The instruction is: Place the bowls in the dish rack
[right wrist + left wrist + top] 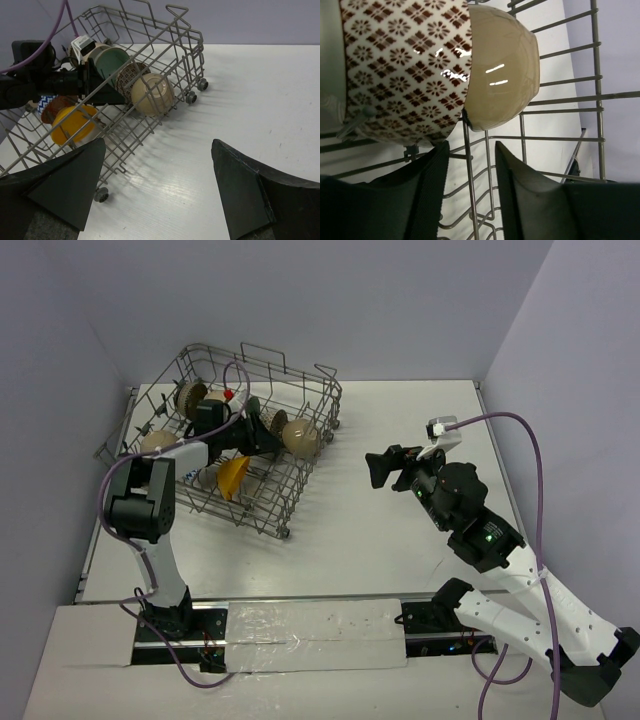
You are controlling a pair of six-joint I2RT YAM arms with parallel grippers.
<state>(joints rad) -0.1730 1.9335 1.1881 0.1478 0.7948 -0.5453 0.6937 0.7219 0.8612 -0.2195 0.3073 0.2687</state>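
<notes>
The dish rack (322, 405) stands at the far left of the surface (400, 570), holding all the bowls on edge among its wires. A cream bowl (300, 437) sits at the rack's right end, touching a brown-patterned bowl (405, 65). An orange-yellow bowl (232, 477) lies near the rack's near side. The left gripper (470, 150) is inside the rack just beside these two bowls, its fingers (432, 190) released, with only a rack wire between them. The right gripper (385, 465) hangs over the surface right of the rack, fingers spread wide and empty.
</notes>
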